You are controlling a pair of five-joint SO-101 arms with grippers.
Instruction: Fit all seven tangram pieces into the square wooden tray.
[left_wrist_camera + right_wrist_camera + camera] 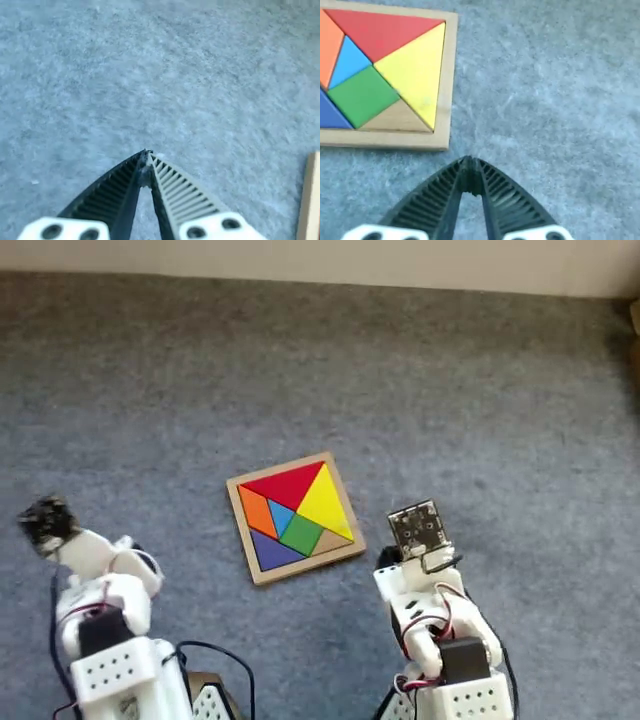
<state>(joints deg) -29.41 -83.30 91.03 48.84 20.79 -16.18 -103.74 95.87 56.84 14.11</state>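
Your left hand sits out at the left of the grey counter, well apart from the square wooden tray. Its two ribbed fingers are pressed together at the tips with nothing between them, hovering over bare grey surface.

The tray lies near the middle of the counter, between your two arms and turned a little off square. All seven pieces lie flat inside its rim. Starting from the left there is the orange piece along the left wall, with the dark blue triangle in the corner nearest the arms. The small light blue triangle touches the orange one, and the green square is just beside it. The large red triangle fills the far side. The large yellow triangle takes the right side, and the tan triangle sits beside the green square against the near rim.

Your right hand is just to the right of the tray, near its closest corner but not touching it. Its fingers are also closed tip to tip and hold nothing.
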